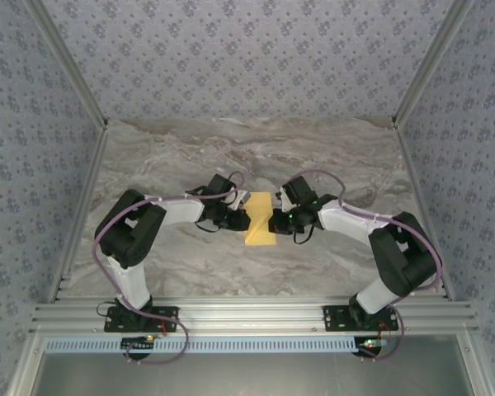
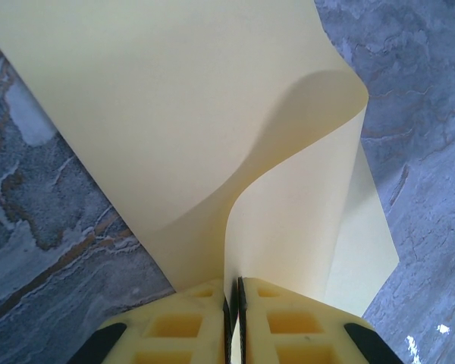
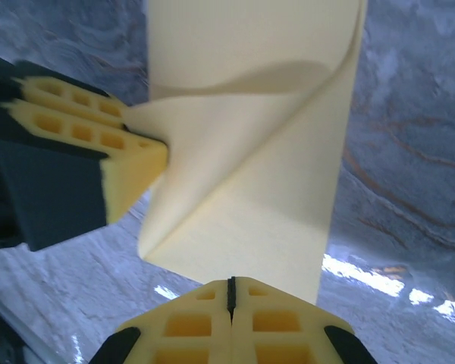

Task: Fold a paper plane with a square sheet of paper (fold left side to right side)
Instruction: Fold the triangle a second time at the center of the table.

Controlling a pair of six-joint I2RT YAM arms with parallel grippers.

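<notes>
Left fingers [image 2: 183, 324] sit at the bottom of the left wrist view. They are slightly open around an edge of the square sheet of paper [image 2: 174, 114], which rises from between them and curls over in a loose, uncreased roll above the marbled tabletop [image 2: 53, 220]. Right fingers [image 3: 183, 324] are pressed together, at the near edge of the sheet where it lies flat. Whether any paper is nipped between them cannot be told. Seen from the right wrist, the left fingers come in from the side, around the lifted flap clear of the flat part. From above, the sheet [image 1: 260, 223] sits mid-tabletop between the two wrists, close against both.

The step in hand looks like carrying the right side across to the left. To do it well, the right edge should travel over in a low arc until it meets the opposite edge squarely, corners matched, before anything is pressed down. The bend is soft now, so a skewed landing would set a crooked crease. The left fingers likely serve best as an anchor, keeping the flat half from sliding.
</notes>
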